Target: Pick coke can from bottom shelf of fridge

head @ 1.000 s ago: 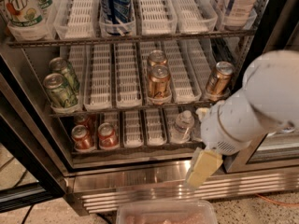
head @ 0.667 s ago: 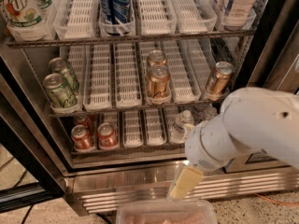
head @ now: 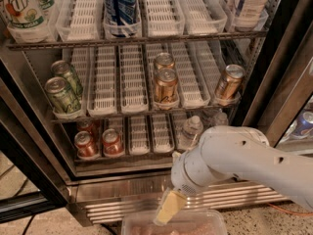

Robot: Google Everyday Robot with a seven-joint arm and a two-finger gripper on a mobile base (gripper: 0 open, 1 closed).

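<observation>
A coke can [head: 112,142] is seen beside other red cans [head: 86,145] at lower left, on the bottom shelf [head: 139,135] of the fridge [head: 127,192]. The gripper [head: 166,212] is held at bottom centre, below the shelf; it is open.

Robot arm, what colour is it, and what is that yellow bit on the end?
The arm is smooth, white and rounded like a fat tube, with tiny dark dots. The gripper, low before the fridge base, looks pale yellow.
</observation>
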